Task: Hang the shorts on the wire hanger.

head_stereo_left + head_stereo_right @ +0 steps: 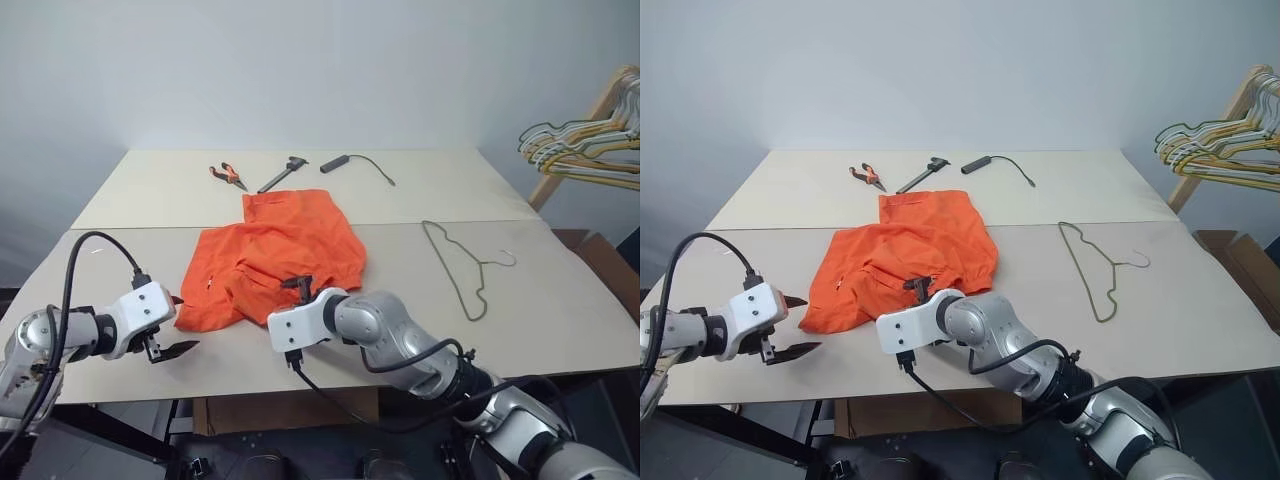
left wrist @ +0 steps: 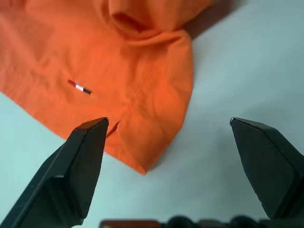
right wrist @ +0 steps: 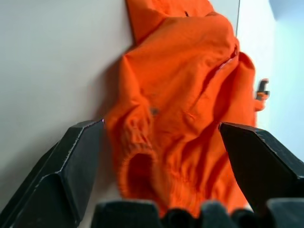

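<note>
From the head camera, the orange shorts (image 1: pixel 268 258) lay crumpled mid-table (image 1: pixel 560 320), the wire hanger (image 1: pixel 462 266) well apart on the right. In both wrist views, the left gripper (image 2: pixel 168 126) and right gripper (image 3: pixel 161 126) stood spread wide, empty, over the cloth.

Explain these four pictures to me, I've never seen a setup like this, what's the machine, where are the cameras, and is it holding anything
It is a humanoid robot with two arms. Two pictures come from its head, looking down over a table; two come from cameras on its wrists, looking along black fingers.

On the table lie orange shorts, a thin wire hanger to their right, and pliers, a caliper and a black cable at the far side. More hangers hang on a rack beyond.

The left gripper and right gripper are both open near the shorts, holding nothing.
</note>
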You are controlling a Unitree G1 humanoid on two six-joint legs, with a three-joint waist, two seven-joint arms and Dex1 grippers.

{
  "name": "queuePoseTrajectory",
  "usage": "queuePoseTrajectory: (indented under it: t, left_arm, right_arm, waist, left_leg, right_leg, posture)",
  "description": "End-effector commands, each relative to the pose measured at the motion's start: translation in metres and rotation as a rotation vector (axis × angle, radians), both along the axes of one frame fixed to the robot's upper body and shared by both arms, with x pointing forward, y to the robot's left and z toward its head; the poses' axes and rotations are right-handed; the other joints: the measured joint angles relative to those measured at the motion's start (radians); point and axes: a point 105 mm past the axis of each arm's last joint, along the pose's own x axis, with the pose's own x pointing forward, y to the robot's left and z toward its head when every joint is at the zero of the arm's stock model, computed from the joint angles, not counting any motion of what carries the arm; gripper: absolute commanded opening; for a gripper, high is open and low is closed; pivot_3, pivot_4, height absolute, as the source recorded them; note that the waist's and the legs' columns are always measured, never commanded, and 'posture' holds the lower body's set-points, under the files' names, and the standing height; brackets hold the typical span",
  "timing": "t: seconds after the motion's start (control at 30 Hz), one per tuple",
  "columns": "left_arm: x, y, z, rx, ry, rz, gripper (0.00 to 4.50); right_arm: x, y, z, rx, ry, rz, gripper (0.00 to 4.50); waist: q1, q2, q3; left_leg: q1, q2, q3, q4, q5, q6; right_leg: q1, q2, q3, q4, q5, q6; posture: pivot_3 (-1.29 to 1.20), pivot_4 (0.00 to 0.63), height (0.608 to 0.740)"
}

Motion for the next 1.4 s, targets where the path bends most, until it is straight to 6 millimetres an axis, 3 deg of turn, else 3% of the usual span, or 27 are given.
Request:
queuePoseTrajectory:
  t: [0.03, 0.13, 0.2, 0.5, 0.77, 0.97, 1.17, 1.4]
  left_arm:
    - [0.003, -0.001, 0.013, -0.012, -0.051, 0.007, 4.47]
    - [0.003, 0.000, 0.012, -0.008, -0.049, 0.013, 4.50]
    - [0.003, 0.000, 0.012, -0.009, -0.050, 0.015, 4.50]
    - [0.001, 0.002, 0.008, -0.006, -0.043, 0.022, 4.50]
    - [-0.012, 0.006, -0.017, 0.017, 0.040, -0.074, 4.50]
    - [0.018, -0.009, -0.043, 0.057, -0.071, -0.149, 4.50]
    - [0.037, -0.004, -0.058, 0.148, -0.062, -0.170, 4.50]
    - [0.041, -0.002, -0.073, 0.118, 0.055, -0.162, 4.50]
  right_arm:
    - [-0.001, 0.002, 0.005, -0.017, -0.040, 0.039, 4.50]
    - [0.001, 0.003, 0.005, -0.046, -0.067, 0.058, 3.92]
    - [0.002, 0.000, 0.001, -0.081, -0.072, 0.068, 3.30]
    - [-0.001, -0.006, -0.001, -0.077, -0.093, 0.096, 0.02]
    - [-0.003, -0.045, 0.006, -0.021, -0.110, 0.107, 0.02]
    - [0.004, -0.067, 0.005, 0.065, -0.106, 0.144, 0.02]
    - [0.006, -0.083, -0.001, 0.053, -0.092, 0.160, 0.02]
    - [0.007, -0.083, 0.003, 0.088, -0.088, 0.143, 0.02]
  waist:
    - [-0.001, 0.000, 0.000]
    - [-0.003, 0.000, 0.000]
    - [-0.004, 0.000, 0.000]
    - [-0.003, 0.000, 0.000]
    - [-0.002, 0.000, 0.000]
    - [0.007, 0.000, 0.000]
    - [0.002, 0.004, -0.005]
    - [-0.004, 0.009, -0.008]
  left_leg:
    - [0.000, 0.000, 0.000, 0.000, 0.000, 0.000]
    - [0.001, 0.001, 0.000, -0.001, 0.000, 0.000]
    - [0.001, 0.001, 0.000, -0.001, 0.000, 0.000]
    - [0.001, 0.003, 0.000, -0.002, 0.000, -0.001]
    - [0.002, 0.003, 0.000, -0.002, 0.000, -0.001]
    - [0.005, 0.004, 0.001, -0.002, 0.000, -0.002]
    - [0.008, 0.004, 0.002, -0.002, 0.000, -0.002]
    - [0.023, 0.006, 0.002, -0.004, -0.001, -0.001]
  right_leg:
    - [0.000, 0.000, 0.000, 0.000, 0.000, 0.000]
    - [0.000, 0.001, 0.000, 0.001, 0.000, -0.001]
    - [0.000, 0.002, 0.000, 0.001, 0.000, -0.001]
    - [0.000, 0.002, 0.000, 0.001, -0.001, -0.002]
    - [0.000, 0.002, -0.001, 0.000, -0.002, -0.003]
    - [0.004, 0.004, -0.001, 0.000, -0.002, -0.005]
    - [0.006, 0.004, 0.000, 0.000, -0.002, -0.005]
    - [0.020, 0.005, 0.000, -0.001, -0.003, -0.005]
  posture:
    - [0.09, 0.000, 0.740]
    - [0.09, 0.000, 0.740]
    - [0.09, 0.000, 0.740]
    - [0.09, 0.000, 0.740]
    - [0.07, 0.000, 0.740]
    - [0.06, 0.000, 0.740]
    - [0.05, 0.000, 0.740]
    - [0.04, 0.000, 0.740]
